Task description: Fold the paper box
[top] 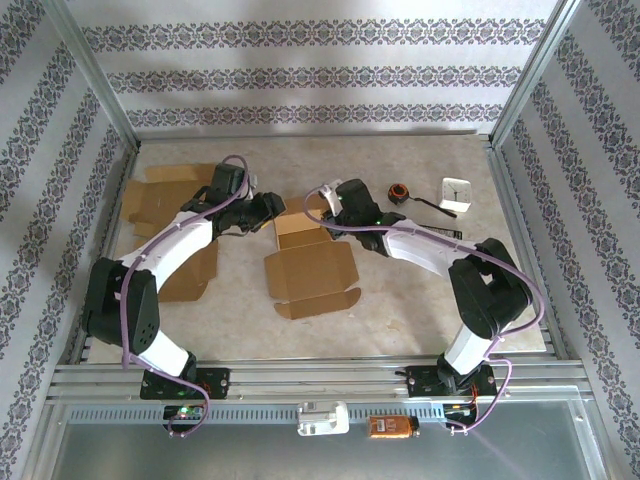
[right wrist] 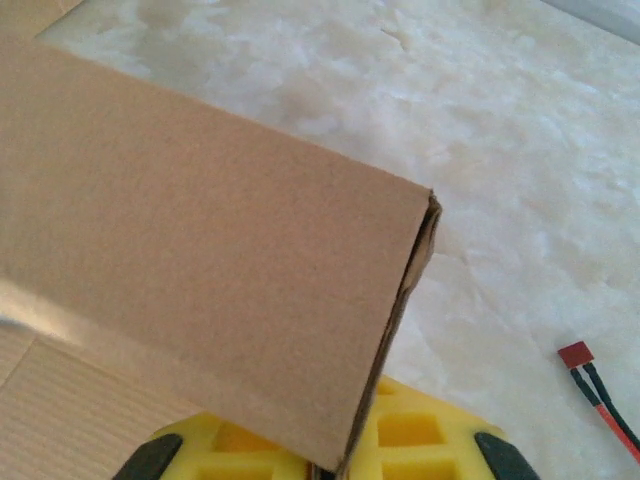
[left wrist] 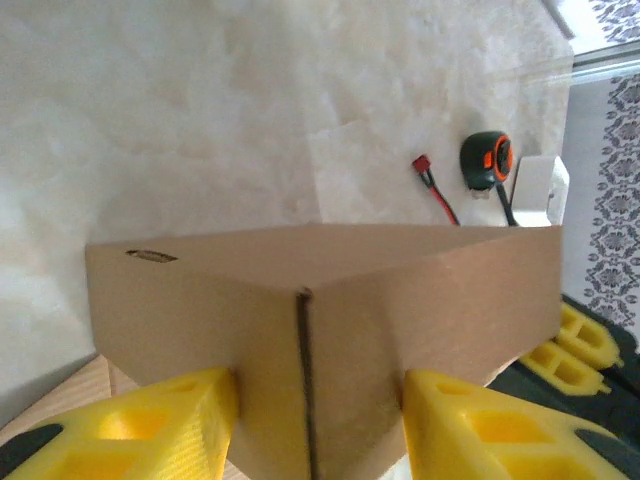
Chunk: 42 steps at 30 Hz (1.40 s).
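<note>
- Pincers: two. The left pincer and the right pincer face each other across the raised back wall of the box.
- Boxes: one brown cardboard paper box, half folded, on the pale marbled counter. Its upright wall stands between the two pincers. Its open tray and flat front flaps lie on their near side.
- Spare cardboard: two flat brown cardboard sheets lie outward of the left pincer, one partly under that arm.
- Small things, one of each, all out past the right pincer's far side:
  - a black-and-orange tape measure
  - a white square block
  - a red-tipped cable
- From above, the whole layout and the spare sheets are visible, but the wrists cover the places where the pincers meet the cardboard.
- The wrist views show those contact places close up. The left wrist view also takes in the tape measure, the white block and the cable beyond the wall. The right wrist view catches the cable's red tip to one side.
- Left pincer: about half spread. A folded corner of the box wall fills the gap, with a yellow finger set against each face, so it grips the wall's corner.
- Right pincer: almost pressed together. Its yellow fingers pinch the thin end edge of the box wall, which runs straight down into the narrow slit between them.
</note>
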### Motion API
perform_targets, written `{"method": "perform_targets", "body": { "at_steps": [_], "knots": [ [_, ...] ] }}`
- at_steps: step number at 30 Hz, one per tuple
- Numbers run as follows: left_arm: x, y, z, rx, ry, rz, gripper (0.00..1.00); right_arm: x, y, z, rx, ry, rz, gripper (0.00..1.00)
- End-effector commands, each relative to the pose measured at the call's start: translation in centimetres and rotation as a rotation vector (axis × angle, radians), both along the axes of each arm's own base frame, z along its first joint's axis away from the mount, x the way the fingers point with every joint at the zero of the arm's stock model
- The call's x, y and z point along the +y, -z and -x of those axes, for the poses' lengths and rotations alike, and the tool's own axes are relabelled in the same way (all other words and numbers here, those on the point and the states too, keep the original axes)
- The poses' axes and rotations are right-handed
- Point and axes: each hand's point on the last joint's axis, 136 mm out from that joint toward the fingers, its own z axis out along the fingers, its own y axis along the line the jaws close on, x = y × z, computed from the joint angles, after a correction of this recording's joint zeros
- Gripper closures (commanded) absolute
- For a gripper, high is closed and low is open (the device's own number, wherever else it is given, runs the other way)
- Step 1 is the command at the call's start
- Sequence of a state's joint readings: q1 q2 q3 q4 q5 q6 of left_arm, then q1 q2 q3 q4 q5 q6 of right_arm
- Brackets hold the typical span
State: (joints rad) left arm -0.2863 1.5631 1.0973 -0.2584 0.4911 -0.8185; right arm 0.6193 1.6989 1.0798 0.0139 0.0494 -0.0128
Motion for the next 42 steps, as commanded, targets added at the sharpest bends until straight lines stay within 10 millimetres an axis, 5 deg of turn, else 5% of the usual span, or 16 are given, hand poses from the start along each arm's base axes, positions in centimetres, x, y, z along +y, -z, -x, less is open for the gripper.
{"method": "perform_targets", "body": {
  "at_steps": [1, 6, 17, 21, 25, 28, 30, 34, 36, 42],
  "knots": [
    [-2.0, -0.3, 0.4, -0.039, 0.077, 0.054, 0.53, 4.3, 2.7, 3.3, 0.064, -0.148, -0.046, 0.83],
    [-2.1, -0.4, 0.4, -0.043, 0.072, 0.062, 0.53, 4.8, 3.7, 3.0, 0.0, -0.129, -0.107, 0.71],
    [-2.0, -1.4, 0.2, -0.055, 0.094, 0.033, 0.52, 6.8, 6.3, 0.9, -0.059, -0.119, -0.223, 0.65],
    [-1.6, -1.6, 0.4, -0.059, 0.089, 0.022, 0.52, 6.5, 6.9, 0.4, -0.059, -0.108, -0.26, 0.71],
    [-1.2, -1.8, 0.4, -0.058, 0.082, 0.021, 0.52, 6.2, 7.4, 0.2, -0.043, -0.101, -0.285, 0.9],
    [-0.8, -2.2, 0.3, -0.064, 0.073, 0.021, 0.52, 5.7, 7.2, 0.4, -0.055, -0.078, -0.276, 0.92],
    [-0.6, -2.5, 0.3, -0.069, 0.069, 0.023, 0.52, 5.3, 7.2, 0.6, -0.065, -0.059, -0.259, 0.88],
    [-0.5, -2.9, 0.1, -0.075, 0.069, 0.02, 0.52, 5.3, 7.9, 1.1, -0.053, -0.072, -0.239, 0.63],
    [-0.5, -3.0, 0.1, -0.078, 0.07, 0.019, 0.52, 5.4, 8.4, 0.8, -0.045, -0.069, -0.235, 0.61],
    [-0.3, -3.2, 0.1, -0.079, 0.065, 0.019, 0.52, 5.6, 9.0, -0.6, -0.021, -0.048, -0.275, 0.8]
  ]
}}
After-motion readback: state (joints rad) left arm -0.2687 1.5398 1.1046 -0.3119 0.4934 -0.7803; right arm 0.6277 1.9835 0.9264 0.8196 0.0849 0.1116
